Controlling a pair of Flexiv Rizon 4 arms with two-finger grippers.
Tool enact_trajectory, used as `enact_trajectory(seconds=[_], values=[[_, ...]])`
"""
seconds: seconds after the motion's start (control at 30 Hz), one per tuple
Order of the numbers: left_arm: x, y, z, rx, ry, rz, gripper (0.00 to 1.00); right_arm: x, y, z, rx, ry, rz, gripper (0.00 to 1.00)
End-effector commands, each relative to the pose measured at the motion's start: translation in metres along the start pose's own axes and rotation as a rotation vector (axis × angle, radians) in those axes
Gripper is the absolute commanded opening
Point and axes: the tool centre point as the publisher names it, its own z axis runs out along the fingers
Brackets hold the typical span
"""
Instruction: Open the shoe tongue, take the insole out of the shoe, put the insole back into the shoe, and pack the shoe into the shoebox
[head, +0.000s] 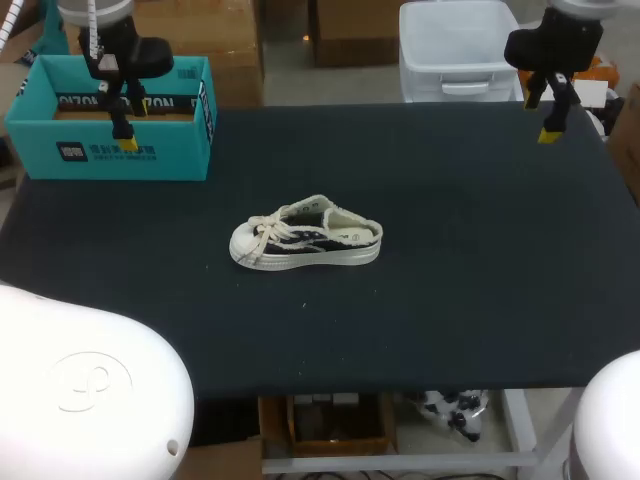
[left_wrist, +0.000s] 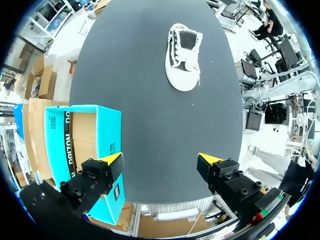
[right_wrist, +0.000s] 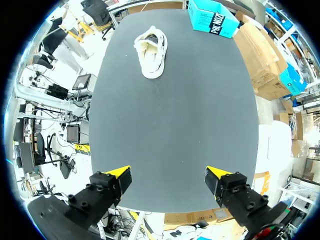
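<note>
Hovering over the open teal shoebox at the far left corner of the desk, the left claw gapes wide and empty, the laced shoe sits mid-desk on its sole, toe leftward, and the right claw hangs equally wide above the far right corner.

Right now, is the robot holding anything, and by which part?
Nothing. The left pincer and the right pincer are open and empty; the shoe lies untouched, far from both.

A table with a dark, matte top spans nearly the whole view.
</note>
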Motion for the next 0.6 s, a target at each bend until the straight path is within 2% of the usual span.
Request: enact_trajectory(seconds=[0.03, 0.1, 0.2, 0.43, 0.5, 0.53, 0.6], values=[[0.007, -0.001, -0.002, 0.019, -0.003, -0.077, 1.00, 0.008, 0.009, 0.015, -0.040, -0.017, 0.005, 1.00], [0.011, -0.004, 0.001, 0.029, 0.008, -0.110, 1.00, 0.013, 0.018, 0.022, -0.062, -0.020, 0.007, 1.00], [0.015, -0.012, 0.008, 0.015, -0.018, -0.188, 1.00, 0.021, 0.030, 0.030, -0.103, -0.026, 0.021, 1.00], [0.025, -0.033, 0.020, 0.056, 0.024, -0.299, 1.00, 0.042, 0.062, 0.040, -0.199, -0.006, 0.039, 1.00], [0.029, -0.040, 0.024, 0.073, 0.035, -0.368, 1.00, 0.050, 0.072, 0.043, -0.223, -0.008, 0.055, 1.00], [0.031, -0.043, 0.026, 0.079, 0.041, -0.404, 1.00, 0.052, 0.076, 0.045, -0.230, -0.010, 0.060, 1.00], [0.034, -0.048, 0.028, 0.057, 0.050, -0.433, 1.00, 0.056, 0.084, 0.048, -0.188, -0.017, 0.100, 1.00]])
